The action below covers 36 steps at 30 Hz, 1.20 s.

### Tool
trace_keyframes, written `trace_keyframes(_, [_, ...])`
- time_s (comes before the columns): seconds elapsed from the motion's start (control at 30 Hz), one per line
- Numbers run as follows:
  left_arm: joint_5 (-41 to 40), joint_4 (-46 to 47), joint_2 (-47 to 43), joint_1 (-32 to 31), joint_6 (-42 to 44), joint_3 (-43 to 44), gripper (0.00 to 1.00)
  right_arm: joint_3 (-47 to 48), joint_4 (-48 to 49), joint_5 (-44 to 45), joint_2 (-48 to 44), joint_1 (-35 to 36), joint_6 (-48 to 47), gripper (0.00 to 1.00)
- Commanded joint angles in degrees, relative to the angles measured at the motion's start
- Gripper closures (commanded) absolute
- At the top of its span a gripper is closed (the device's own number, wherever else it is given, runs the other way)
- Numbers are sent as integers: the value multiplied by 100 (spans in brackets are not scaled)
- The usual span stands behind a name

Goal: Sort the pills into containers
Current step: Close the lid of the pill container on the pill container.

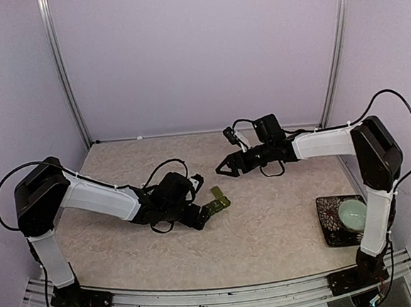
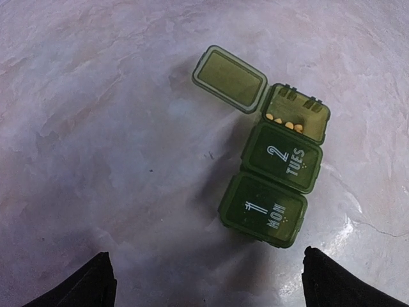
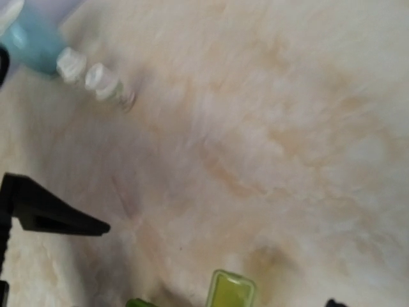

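Note:
The containers (image 2: 273, 179) are a dark green strip of three joined boxes lying on the table. The "1 MON" and "2 TUES" lids are shut. The far compartment is open, its lid (image 2: 229, 78) flipped back, with several small yellow pills (image 2: 284, 123) inside. My left gripper (image 2: 211, 291) is open just short of the MON end, touching nothing. In the top view the strip (image 1: 218, 201) lies just ahead of the left gripper (image 1: 199, 209). My right gripper (image 1: 226, 167) hovers open beyond it, holding nothing. Its wrist view catches the open lid (image 3: 231, 289) at the bottom edge, between its spread fingers (image 3: 54, 217).
A pale green bowl (image 1: 353, 213) sits on a dark patterned tray (image 1: 330, 222) at the right front. A blurred light blue shape with white parts (image 3: 35, 41) shows at the top left of the right wrist view. Walls close the table at the back and sides.

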Motion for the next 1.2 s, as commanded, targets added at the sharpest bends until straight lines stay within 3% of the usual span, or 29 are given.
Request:
trace_keyframes(0.0, [123,68,121,-22,9,284,1,839,-889,-1002,693,-113,-604,21])
trace_keyframes(0.3, [-2,65,282,-9,22,354,1,2021,-1787,-1451,1858,-151,-1187,22])
trace_keyframes(1.17, [-11,34,346,310,55,515,1,1662,-1990,-2312,2106,-153,-1793,29])
